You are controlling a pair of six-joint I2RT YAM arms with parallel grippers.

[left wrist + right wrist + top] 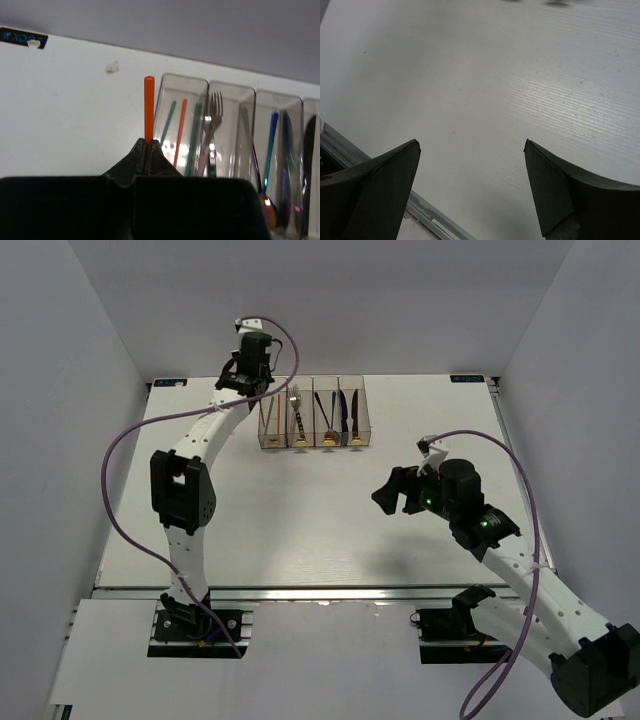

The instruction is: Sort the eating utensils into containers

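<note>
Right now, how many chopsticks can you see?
4: a red chopstick in the left gripper; in the leftmost bin, two teal chopsticks and a red one. More may be hidden.

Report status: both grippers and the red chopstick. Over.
Left gripper shut on red chopstick, just left of chopstick bin. Right gripper open, empty, over table. Nothing seen blocking.

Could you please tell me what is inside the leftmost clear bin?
Teal chopsticks and a red chopstick lean inside the leftmost bin; the left gripper hides their lower ends.
</note>
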